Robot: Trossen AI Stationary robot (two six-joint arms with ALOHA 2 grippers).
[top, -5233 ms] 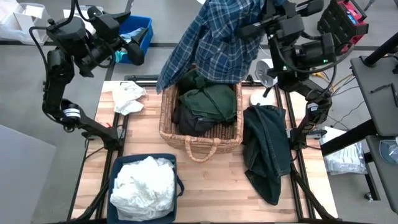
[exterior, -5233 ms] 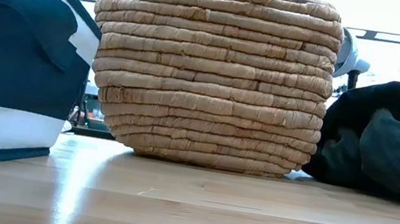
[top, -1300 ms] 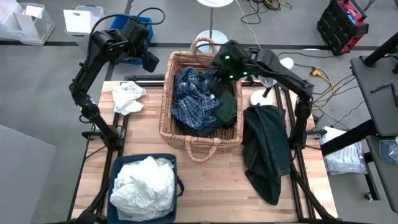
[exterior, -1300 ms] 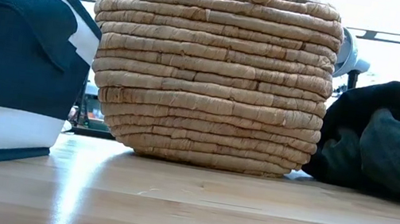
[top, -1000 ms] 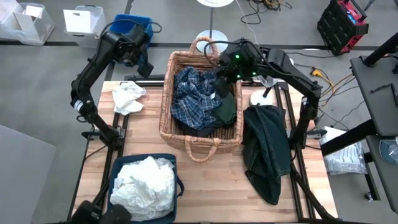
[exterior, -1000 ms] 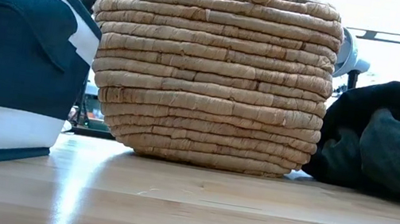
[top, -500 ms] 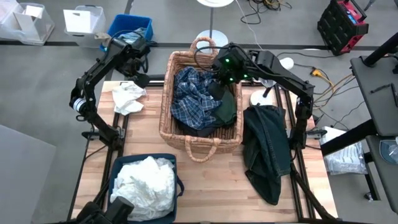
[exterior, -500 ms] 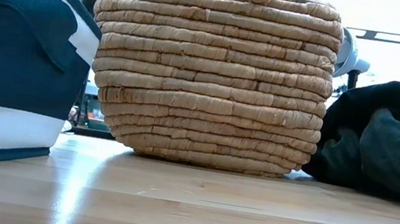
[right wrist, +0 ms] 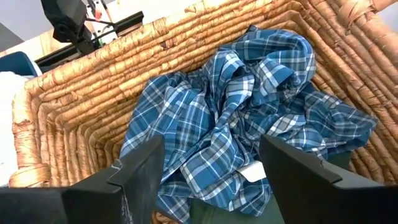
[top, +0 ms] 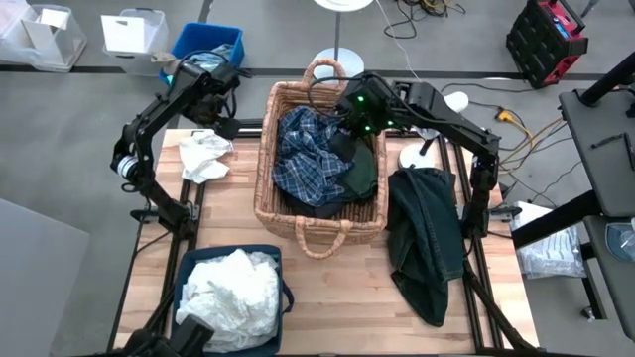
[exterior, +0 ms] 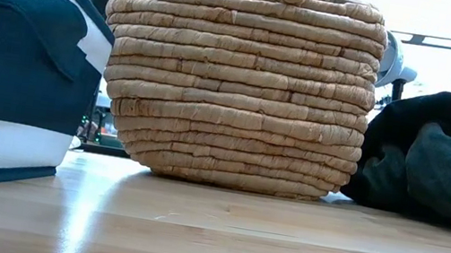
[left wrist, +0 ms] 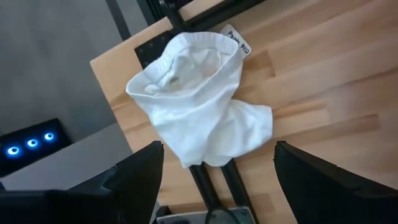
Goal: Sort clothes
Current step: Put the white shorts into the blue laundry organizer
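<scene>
Robotics lab: grey floor (top: pixel 60 149), loose cables (top: pixel 422 20) top centre, plastic storage bins (top: pixel 134 30) upper left (red toolbox (top: pixel 546 35) upper right).

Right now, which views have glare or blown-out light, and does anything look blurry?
Low view: the room behind the woven straw basket is blown out white, with a bright sheen on the wooden tabletop. Left wrist view: the dark fingers are soft, the white garment sharper. High view: evenly lit.
</scene>
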